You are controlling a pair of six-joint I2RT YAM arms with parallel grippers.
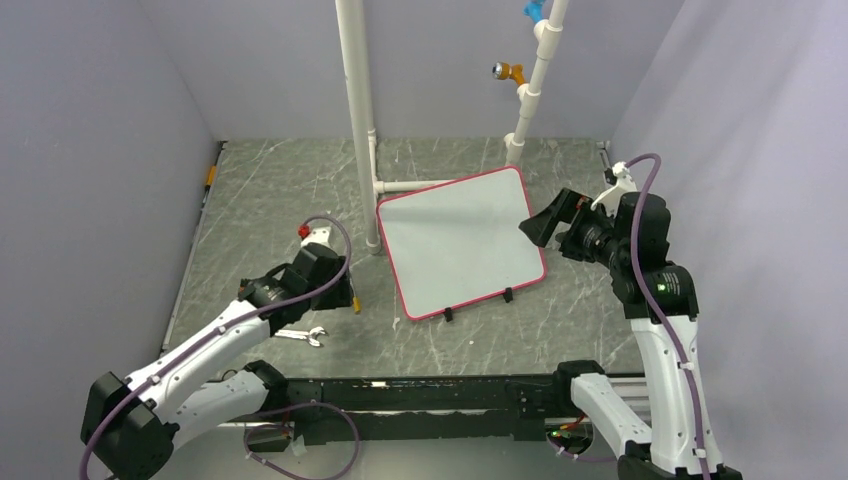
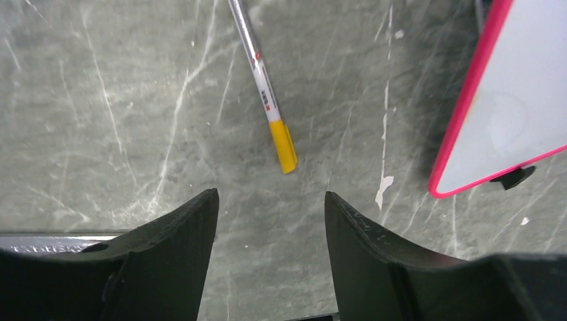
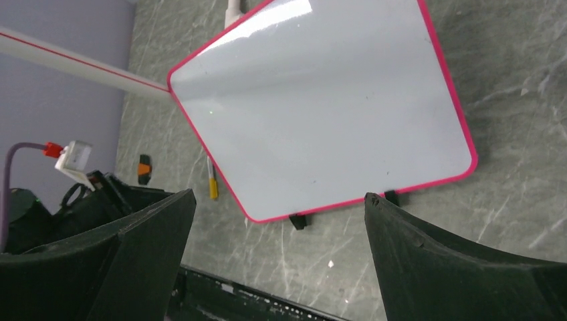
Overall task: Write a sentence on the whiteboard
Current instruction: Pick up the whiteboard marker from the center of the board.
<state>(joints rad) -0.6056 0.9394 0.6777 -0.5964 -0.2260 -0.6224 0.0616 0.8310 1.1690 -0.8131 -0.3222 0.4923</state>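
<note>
Tabletop (image 1: 300, 200): grey, white-veined, stone-look. Whiteboard (image 1: 460, 245): propped at a tilt at table centre, skewed; glossy white face, thin pink-red rim, rounded corners, two black clips (image 1: 448, 314) on near edge. Right gripper (image 1: 535, 226): raised beside board's right edge, jaws spread wide, empty. Left gripper (image 2: 271, 195): low over table left of board, jaws parted, nothing between. Marker (image 2: 262, 87): loose just ahead of left fingertips; silver barrel and red print seen from left wrist only.

The left arm (image 1: 200, 350) and right arm (image 1: 660, 345) had white links, black joints and a purple cable (image 1: 650, 156) each. The left end effector (image 2: 271, 200) and right end effector (image 3: 277, 200) had matte black, wedge-shaped fingers.
</note>
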